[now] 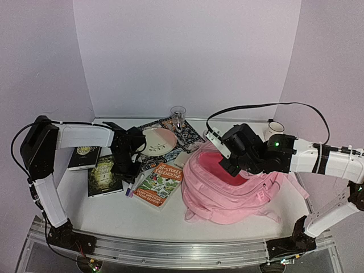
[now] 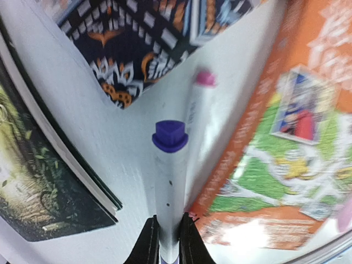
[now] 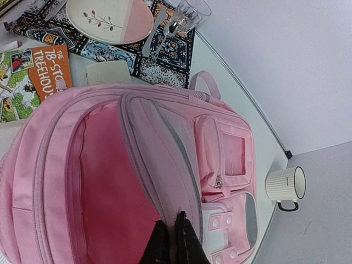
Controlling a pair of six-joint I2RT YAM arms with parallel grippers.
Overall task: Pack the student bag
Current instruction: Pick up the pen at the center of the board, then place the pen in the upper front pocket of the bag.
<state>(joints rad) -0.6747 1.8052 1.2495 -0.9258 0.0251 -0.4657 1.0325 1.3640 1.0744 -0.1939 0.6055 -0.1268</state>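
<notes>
The student bag (image 1: pixel 227 193) is a large pink backpack lying at centre right with its main compartment open, showing a darker pink lining (image 3: pixel 104 187). My right gripper (image 1: pixel 229 167) is shut on the edge of the bag's opening flap (image 3: pixel 165 165) and holds it up; the wrist view shows the gripper (image 3: pixel 170 242) pinching the fabric. My left gripper (image 1: pixel 128 175) is down at the table, shut on a white marker with a purple cap (image 2: pixel 170 136), its fingers (image 2: pixel 148 242) on either side of the barrel. A second marker with a pink cap (image 2: pixel 205 78) lies beside it.
An orange picture book (image 1: pixel 161 183) lies right of the markers, and a dark green book (image 1: pixel 104 175) and another dark book (image 1: pixel 84 157) lie to their left. A patterned placemat (image 1: pixel 187 133) holds a plate (image 1: pixel 158 140) and a fork (image 3: pixel 159 36). A glass (image 1: pixel 178 114) stands behind, a white mug (image 1: pixel 275 128) at back right.
</notes>
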